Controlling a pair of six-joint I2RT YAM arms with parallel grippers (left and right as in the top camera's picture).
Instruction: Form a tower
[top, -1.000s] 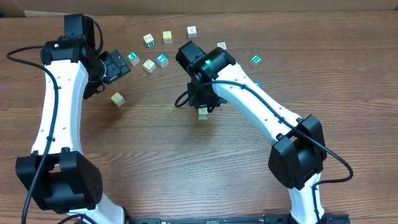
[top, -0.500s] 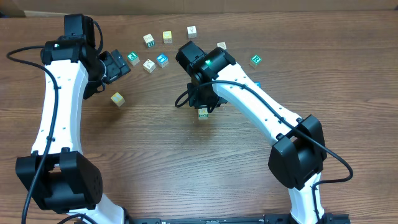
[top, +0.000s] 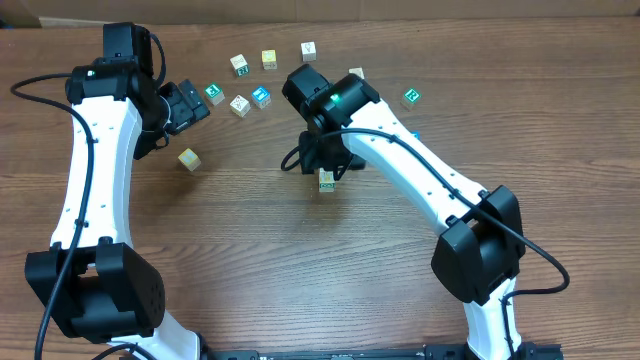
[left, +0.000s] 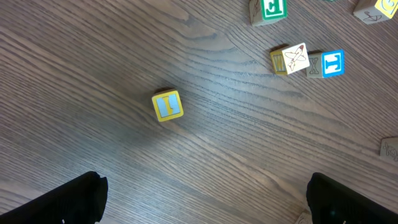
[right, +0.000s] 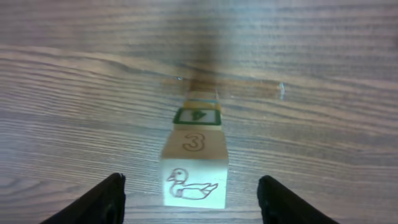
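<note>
You see the tower (top: 326, 181) upright mid-table (top: 250, 260): pale duck face nearest, then a 3, then a green-framed 4. Right jaws released, flanking it at 3 and 9 o'clock without touching. Left jaws spread wide at its 10 o'clock.

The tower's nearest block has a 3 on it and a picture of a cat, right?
Not a cat. The right wrist view shows that the nearest block of the tower has a 3 on it and a picture of a duck.
</note>
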